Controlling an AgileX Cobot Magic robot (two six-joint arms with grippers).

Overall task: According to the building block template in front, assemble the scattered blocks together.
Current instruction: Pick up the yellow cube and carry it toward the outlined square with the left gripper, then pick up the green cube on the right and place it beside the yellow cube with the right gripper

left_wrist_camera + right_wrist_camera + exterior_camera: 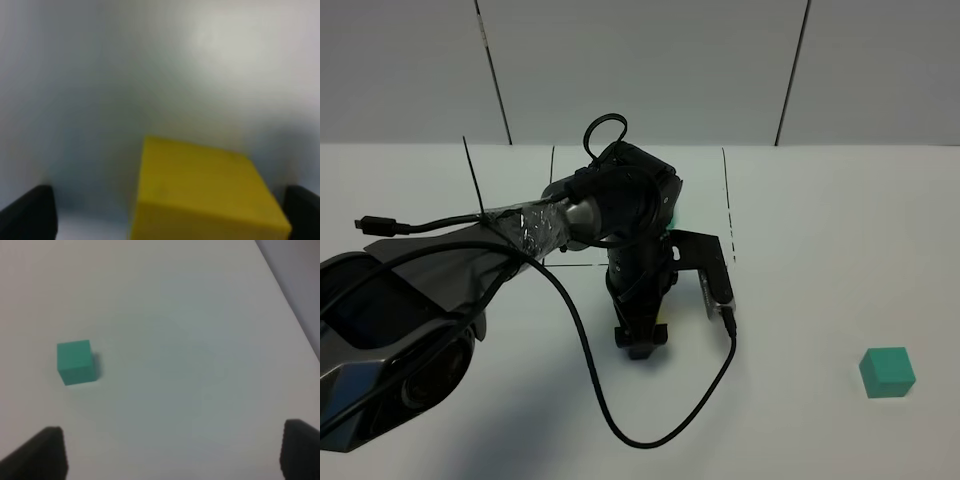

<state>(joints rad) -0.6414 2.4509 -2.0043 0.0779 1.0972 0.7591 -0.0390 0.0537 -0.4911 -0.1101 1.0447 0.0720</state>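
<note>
**Left arm.** My left hand (640,340) is spread wide and grips nothing. The yellow cube (200,195) sits on the bench (820,250) between its fingers, clear of one and close to the other.

**Right arm.** My right hand (170,452) is also open and empty. The teal cube (75,361) lies ahead of it, nearer one finger's side and well apart.

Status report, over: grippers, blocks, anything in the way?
Left gripper open around yellow cube. Right gripper open, empty; teal cube lies clear of it. Cubes not joined. Left arm hides most of template.
</note>
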